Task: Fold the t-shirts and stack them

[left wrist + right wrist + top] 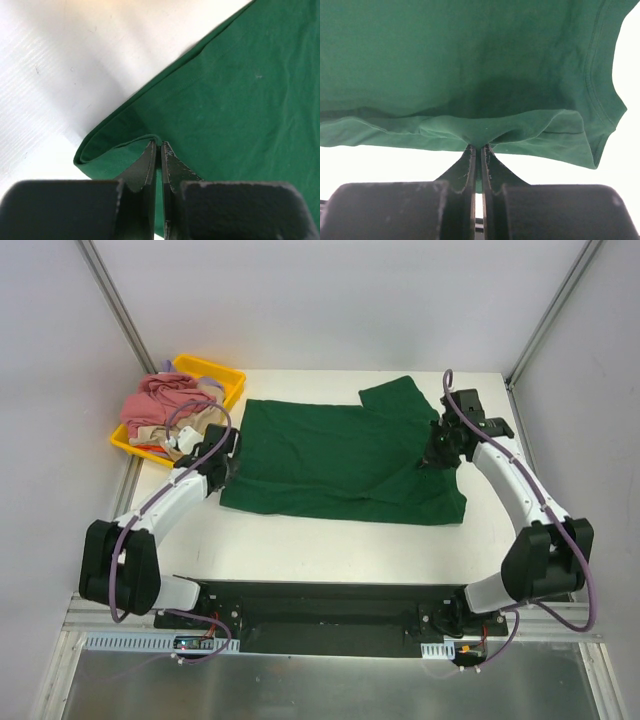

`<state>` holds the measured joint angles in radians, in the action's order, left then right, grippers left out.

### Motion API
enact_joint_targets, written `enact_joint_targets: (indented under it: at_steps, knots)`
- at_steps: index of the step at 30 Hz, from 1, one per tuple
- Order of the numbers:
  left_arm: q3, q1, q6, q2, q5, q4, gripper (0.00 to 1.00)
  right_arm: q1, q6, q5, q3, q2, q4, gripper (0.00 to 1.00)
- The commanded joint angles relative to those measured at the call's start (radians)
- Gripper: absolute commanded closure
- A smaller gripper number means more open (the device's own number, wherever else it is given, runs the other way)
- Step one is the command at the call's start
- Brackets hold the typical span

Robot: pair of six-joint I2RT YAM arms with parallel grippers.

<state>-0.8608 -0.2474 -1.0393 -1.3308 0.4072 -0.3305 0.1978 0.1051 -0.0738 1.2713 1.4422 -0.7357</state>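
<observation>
Dark green t-shirt point(330, 455) lies spread, creased — left gripper point(160, 146) and right gripper point(480, 148) clamp its edges.

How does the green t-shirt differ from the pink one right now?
The green t-shirt lies spread mostly flat on the table; the pink t-shirt sits bunched in the yellow tray. The green t-shirt is pinched at opposite edges by the left gripper and right gripper; nothing holds the pink t-shirt. Neither is folded and stacked yet.
</observation>
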Motion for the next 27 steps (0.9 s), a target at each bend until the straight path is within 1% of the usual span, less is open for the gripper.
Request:
enact_joint_targets:
  at_steps: [1, 4, 5, 7, 9, 11, 12, 13, 14, 15, 16, 17, 18, 19, 21, 22, 23, 24, 27]
  knots:
    - [-0.069, 0.002, -0.007, -0.059, 0.064, 0.016, 1.00, -0.017, -0.030, -0.012, 0.072, 0.063, 0.036, 0.96]
    - [-0.093, 0.002, -0.001, -0.109, 0.068, 0.015, 0.99, -0.023, -0.039, -0.006, 0.095, 0.112, 0.044, 0.95]
    - [-0.109, 0.002, 0.002, -0.123, 0.068, 0.016, 0.96, -0.023, -0.042, -0.004, 0.103, 0.127, 0.050, 0.95]
    - [-0.127, 0.002, 0.005, -0.152, 0.074, 0.015, 0.92, -0.028, -0.050, 0.006, 0.120, 0.164, 0.065, 0.92]
    - [-0.142, 0.002, 0.007, -0.180, 0.081, 0.015, 0.83, -0.032, -0.051, 0.028, 0.135, 0.202, 0.088, 0.92]
    - [-0.158, 0.003, 0.010, -0.200, 0.082, 0.015, 0.81, -0.037, -0.050, 0.037, 0.157, 0.254, 0.116, 0.92]
    - [-0.167, 0.003, 0.016, -0.206, 0.085, 0.013, 0.77, -0.043, -0.048, 0.042, 0.169, 0.277, 0.133, 0.92]
    - [-0.178, 0.003, 0.022, -0.208, 0.090, 0.010, 0.68, -0.044, -0.051, 0.040, 0.190, 0.309, 0.142, 0.91]
    - [-0.191, 0.003, 0.030, -0.206, 0.093, 0.001, 0.58, -0.049, -0.048, 0.031, 0.224, 0.343, 0.139, 0.85]
    - [-0.204, 0.002, 0.035, -0.199, 0.091, -0.007, 0.55, -0.055, -0.053, 0.011, 0.259, 0.371, 0.121, 0.77]
    - [-0.210, 0.002, 0.042, -0.185, 0.081, -0.007, 0.49, -0.055, -0.059, -0.001, 0.301, 0.395, 0.104, 0.61]
    - [-0.214, 0.002, 0.053, -0.164, 0.064, -0.007, 0.41, -0.057, -0.067, -0.007, 0.334, 0.411, 0.072, 0.39]
    - [-0.216, 0.003, 0.067, -0.147, 0.049, -0.005, 0.32, -0.057, -0.074, -0.012, 0.361, 0.414, 0.049, 0.30]
    - [-0.215, -0.001, 0.082, -0.122, 0.030, -0.007, 0.27, -0.057, -0.079, -0.009, 0.364, 0.399, 0.042, 0.23]
    - [-0.202, -0.009, 0.108, -0.075, -0.011, -0.005, 0.01, -0.054, -0.078, -0.004, 0.314, 0.333, 0.053, 0.10]
    - [-0.193, -0.013, 0.117, -0.050, -0.049, -0.004, 0.01, -0.054, -0.071, -0.012, 0.242, 0.283, 0.071, 0.03]
    - [-0.179, -0.019, 0.130, -0.032, -0.080, 0.001, 0.01, -0.055, -0.064, -0.029, 0.179, 0.233, 0.102, 0.00]
    - [-0.163, -0.026, 0.140, -0.012, -0.120, 0.011, 0.01, -0.055, -0.048, -0.061, 0.101, 0.177, 0.131, 0.04]
    - [-0.109, -0.044, 0.182, 0.022, -0.250, 0.057, 0.01, -0.054, -0.004, -0.200, -0.119, 0.020, 0.264, 0.04]
